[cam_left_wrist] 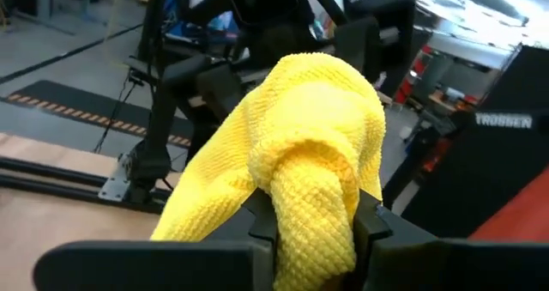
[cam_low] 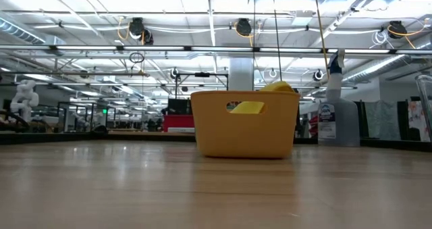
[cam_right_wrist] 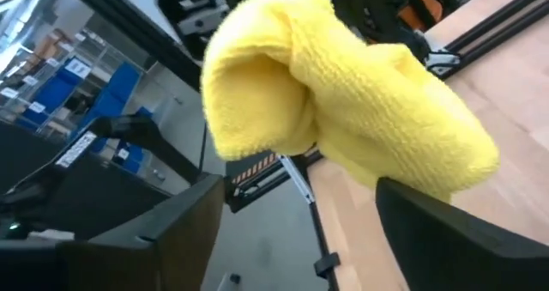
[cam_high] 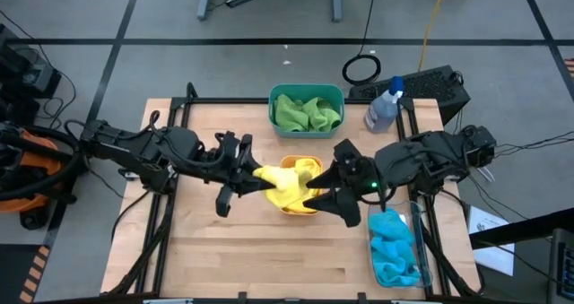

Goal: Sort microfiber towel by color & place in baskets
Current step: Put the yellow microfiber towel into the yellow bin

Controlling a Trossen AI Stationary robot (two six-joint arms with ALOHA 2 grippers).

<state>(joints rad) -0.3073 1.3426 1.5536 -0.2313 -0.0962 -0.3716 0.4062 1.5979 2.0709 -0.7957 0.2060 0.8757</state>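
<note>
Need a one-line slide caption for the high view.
Left gripper holds a yellow towel over the orange basket while the right gripper opens beside it.

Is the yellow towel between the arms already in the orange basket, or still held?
Still held: the left gripper is shut on the yellow towel, which hangs above the orange basket rather than resting inside it.

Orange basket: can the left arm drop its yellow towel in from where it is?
Probably yes. The left gripper is shut on the yellow towel, which already hangs at the orange basket and its open top. The right gripper, jaws open, sits close at the opposite rim and could crowd the drop.
</note>
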